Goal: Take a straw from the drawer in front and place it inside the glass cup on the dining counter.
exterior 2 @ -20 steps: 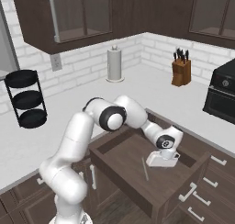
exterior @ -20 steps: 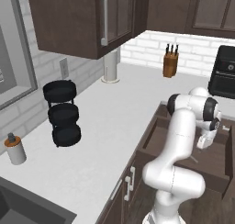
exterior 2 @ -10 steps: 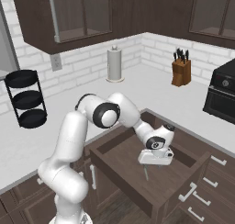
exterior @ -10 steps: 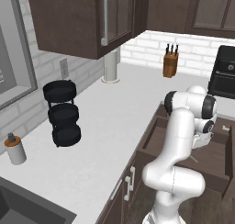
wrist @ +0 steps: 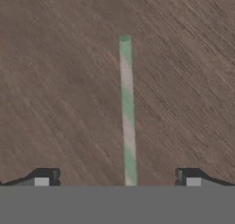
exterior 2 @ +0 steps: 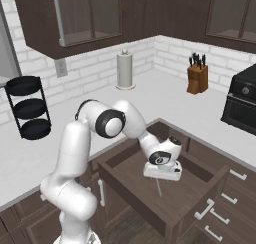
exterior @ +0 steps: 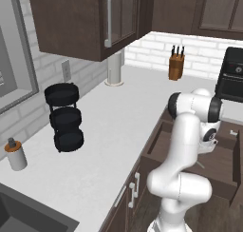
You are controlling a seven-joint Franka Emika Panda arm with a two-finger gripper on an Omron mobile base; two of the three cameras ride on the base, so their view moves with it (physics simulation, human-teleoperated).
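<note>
The drawer (exterior 2: 165,188) is standing pulled out from the dark cabinet front, and the arm is reaching down into it. The straw (wrist: 127,110) is lying flat on the drawer's brown wooden floor. In the hand view its long axis is running straight up the picture, from between the two fingers (wrist: 46,177) to a free end pointing away from the hand. It is showing pale with green-tinted stretches.

The gripper (wrist: 117,179) is hovering over the straw with its fingers spread wide apart, one on each side and neither touching it.

In the right base view the hand (exterior 2: 162,164) is sitting low inside the drawer, and the straw (exterior 2: 157,187) is showing as a thin pale line slanting out from under it toward the drawer's front. In the left base view the white arm is hiding most of the hand, and only a thin pale sliver (exterior: 200,165) of the straw is showing on the drawer floor.

No brand, label or writing is readable. On the white counter (exterior 2: 150,98) are standing a knife block (exterior 2: 197,75), a paper towel roll (exterior 2: 125,70) and a black three-tier rack (exterior 2: 29,108).
</note>
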